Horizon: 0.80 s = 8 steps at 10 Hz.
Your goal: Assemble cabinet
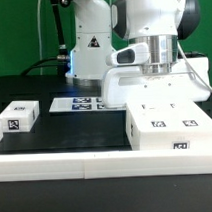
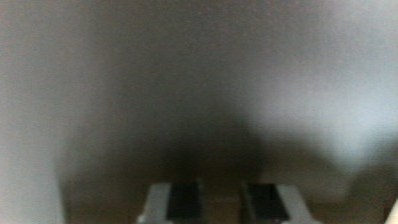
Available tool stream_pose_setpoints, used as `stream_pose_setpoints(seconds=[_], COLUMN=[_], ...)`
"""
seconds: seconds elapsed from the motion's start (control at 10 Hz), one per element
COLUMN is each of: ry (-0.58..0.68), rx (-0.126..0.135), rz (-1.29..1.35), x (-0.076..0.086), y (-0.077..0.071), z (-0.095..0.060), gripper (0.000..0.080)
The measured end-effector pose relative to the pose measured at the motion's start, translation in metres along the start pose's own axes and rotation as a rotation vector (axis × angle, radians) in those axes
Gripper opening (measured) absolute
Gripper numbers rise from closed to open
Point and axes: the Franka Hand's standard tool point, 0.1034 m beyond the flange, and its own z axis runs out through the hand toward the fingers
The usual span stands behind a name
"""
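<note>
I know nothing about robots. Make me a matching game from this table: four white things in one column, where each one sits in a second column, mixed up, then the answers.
Things:
1. small block
2. marker board
3. big box
4. rail

Places:
A. along the front edge of the table
B. the exterior view's right, with tags on its top and front
C. the exterior view's left, on its own
D. lying flat, mid-table

Pairs: 1-C, 2-D, 3-B, 4-A.
</note>
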Motion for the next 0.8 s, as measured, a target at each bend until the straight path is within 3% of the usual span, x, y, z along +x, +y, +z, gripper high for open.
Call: stream_pose_setpoints(seconds=[0.1,0.5,0.8], ry=[0.0,-0.002,-0.024], rx=[0.0,0.0,0.003], rz=[0.0,-0.007,-0.043], x=[0.0,0.0,0.0], y=[0.0,0.0,-0.001], z=[0.0,0.0,-0.017], gripper=[0.0025,0.0003,0.0005])
